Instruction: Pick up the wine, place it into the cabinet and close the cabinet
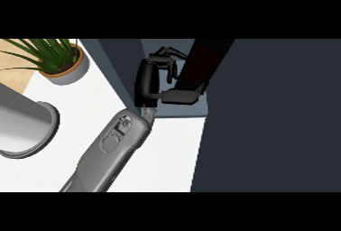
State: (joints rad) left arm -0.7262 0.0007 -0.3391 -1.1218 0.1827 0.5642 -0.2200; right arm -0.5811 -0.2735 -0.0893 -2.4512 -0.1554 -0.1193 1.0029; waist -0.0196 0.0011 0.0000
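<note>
One forearm (113, 144) is what you see nearest, rising from the lower edge across the white counter (166, 153). Your left hand (148, 79) is curled round the dark wine bottle (198, 61), fingers and thumb wrapped on it. The bottle is inside the open cabinet (126, 67), just beside its dark door (266, 113). Farther left stands a potted plant (57, 56).

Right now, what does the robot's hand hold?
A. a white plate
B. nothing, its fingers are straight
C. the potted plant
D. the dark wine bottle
D: the left hand has its fingers and thumb curled round the wine bottle, well apart from the potted plant.
</note>
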